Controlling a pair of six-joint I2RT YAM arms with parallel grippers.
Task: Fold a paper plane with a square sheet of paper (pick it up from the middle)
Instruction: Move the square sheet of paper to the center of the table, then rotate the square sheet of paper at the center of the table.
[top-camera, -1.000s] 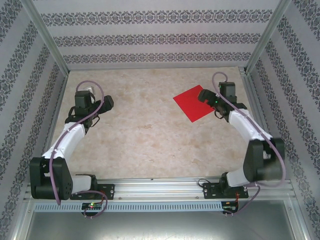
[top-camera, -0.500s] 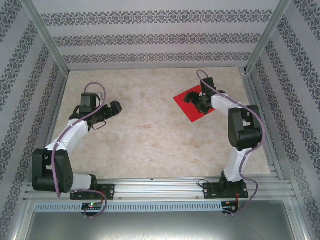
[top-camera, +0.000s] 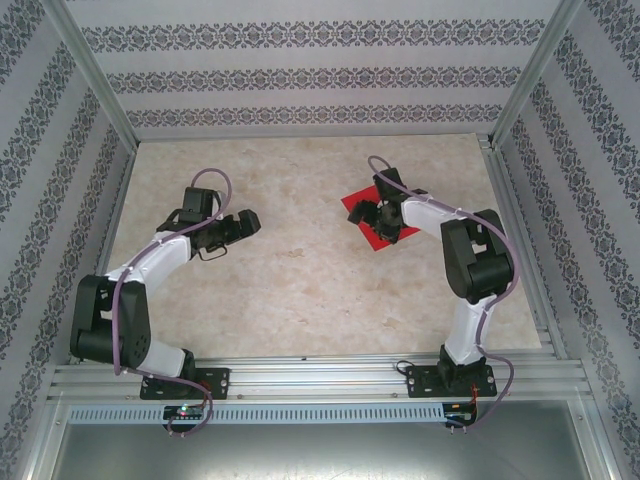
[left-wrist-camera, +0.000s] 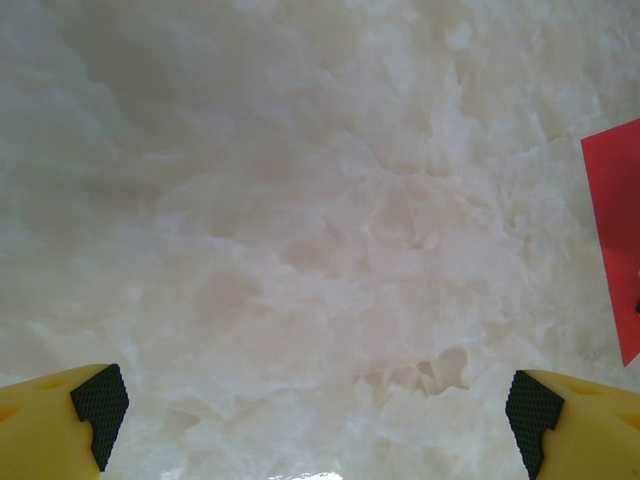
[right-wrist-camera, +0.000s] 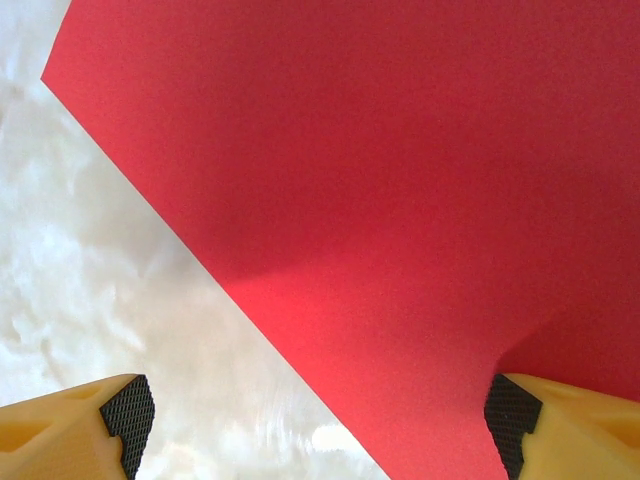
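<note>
Square sheet of paper (right-wrist-camera: 420, 180) is what everything here is lined up for, so working from the near edge outward: both arm bases sit bolted on the metal rail (top-camera: 320, 375), and both arms reach out over the marble-look table (top-camera: 300, 290).

The left gripper (left-wrist-camera: 315, 418) hangs over bare table left of centre, well apart from the sheet. Its jaws are spread as wide as they go, with nothing between them. It points toward the right, and one red edge of the sheet shows at the right side of its wrist view. That looks like a standby pose, close enough to come in once there's a flap to pin or crease.

A bit farther out, on the right half of the table, the right gripper (right-wrist-camera: 318, 412) is down over the sheet. Its jaws are wide apart too and have hold of nothing. In its wrist view the left pad sits over bare table and the right pad over red, so it straddles the sheet's diagonal edge. Whether the right pad actually touches the paper can't be told.

The sheet lies flat and unfolded in the far-right part of the table, turned so it reads as a diamond. Flat on the table makes sense, since no crease has been made yet and a thin sheet needs a hard surface under it. Since the task wants a pickup from the middle, the grab probably isn't set up yet.

Beyond all that are just the patterned walls (top-camera: 300, 80).
</note>
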